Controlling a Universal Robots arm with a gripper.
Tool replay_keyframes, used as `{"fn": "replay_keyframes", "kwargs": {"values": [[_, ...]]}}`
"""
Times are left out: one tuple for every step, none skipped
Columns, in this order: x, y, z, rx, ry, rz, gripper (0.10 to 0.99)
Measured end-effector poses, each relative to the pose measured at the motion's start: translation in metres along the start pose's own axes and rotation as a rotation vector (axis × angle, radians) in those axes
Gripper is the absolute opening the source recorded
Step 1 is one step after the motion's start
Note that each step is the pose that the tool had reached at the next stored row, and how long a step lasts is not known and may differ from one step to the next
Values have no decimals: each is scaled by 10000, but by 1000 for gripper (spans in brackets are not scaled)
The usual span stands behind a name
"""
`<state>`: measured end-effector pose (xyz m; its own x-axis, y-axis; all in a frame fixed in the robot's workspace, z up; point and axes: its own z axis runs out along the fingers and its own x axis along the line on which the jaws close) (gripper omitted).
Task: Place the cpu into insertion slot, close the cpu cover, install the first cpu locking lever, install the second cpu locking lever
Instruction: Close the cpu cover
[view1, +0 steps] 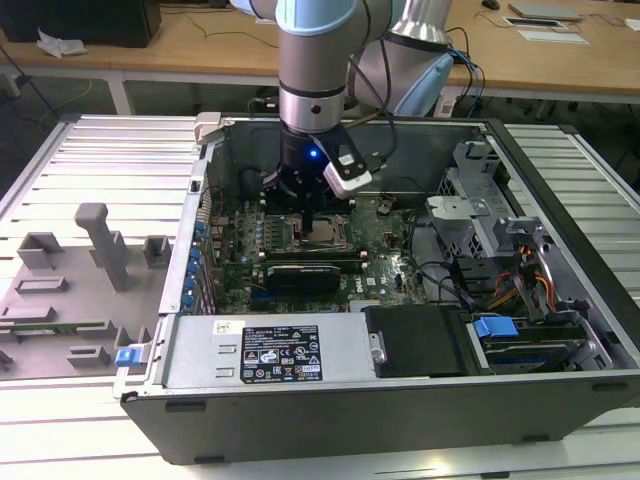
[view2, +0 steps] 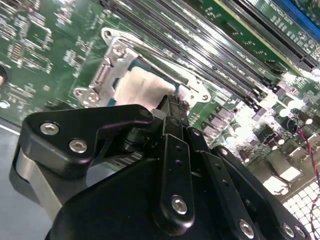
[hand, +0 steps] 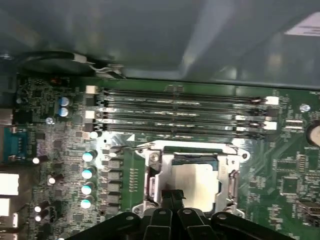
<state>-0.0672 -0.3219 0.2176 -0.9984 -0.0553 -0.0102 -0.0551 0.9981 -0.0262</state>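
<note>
The cpu (hand: 197, 180) shows a silver-grey top and lies in the insertion slot (hand: 150, 155) on the green board. The cpu cover (hand: 233, 181) is a thin silver frame lying flat around the chip, which shows through its window. A thin wire lever (hand: 131, 148) runs along one side of the socket. My gripper (hand: 172, 194) hangs right over the edge of the chip, its two dark fingers pressed together and holding nothing. In the second wrist view the gripper (view2: 172, 101) tips sit at the cpu (view2: 140, 86) edge. In the exterior view the gripper (view1: 312, 222) reaches down into the case onto the socket.
Long black memory slots (hand: 180, 107) lie beside the socket. A long black card (view1: 305, 272) sits on the near side of the socket, then the power supply box (view1: 270, 350). Drive bays with cables (view1: 500, 300) fill the exterior view's right. Grey fixtures (view1: 95, 255) stand outside the case.
</note>
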Motion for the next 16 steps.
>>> {"fn": "replay_keyframes", "kwargs": {"values": [[27,1,12,-6,0,-26,106],[44,3,21,-11,-2,-43,106],[73,5,38,-22,-5,-81,106],[90,6,51,-25,-6,-122,106],[105,7,69,-27,-7,-205,106],[108,7,74,-26,-8,-269,106],[108,7,74,-26,-9,-324,106],[108,8,75,-29,-12,-349,106],[108,8,75,-107,-19,-403,106],[108,8,72,-130,-21,-417,106],[108,8,63,-148,-23,-429,106],[107,7,44,-170,-24,-442,106],[107,6,32,-191,-25,-448,106],[107,6,27,-224,-29,-453,106],[105,6,27,-242,-30,-453,106],[103,4,27,-341,-38,-451,106]]}}
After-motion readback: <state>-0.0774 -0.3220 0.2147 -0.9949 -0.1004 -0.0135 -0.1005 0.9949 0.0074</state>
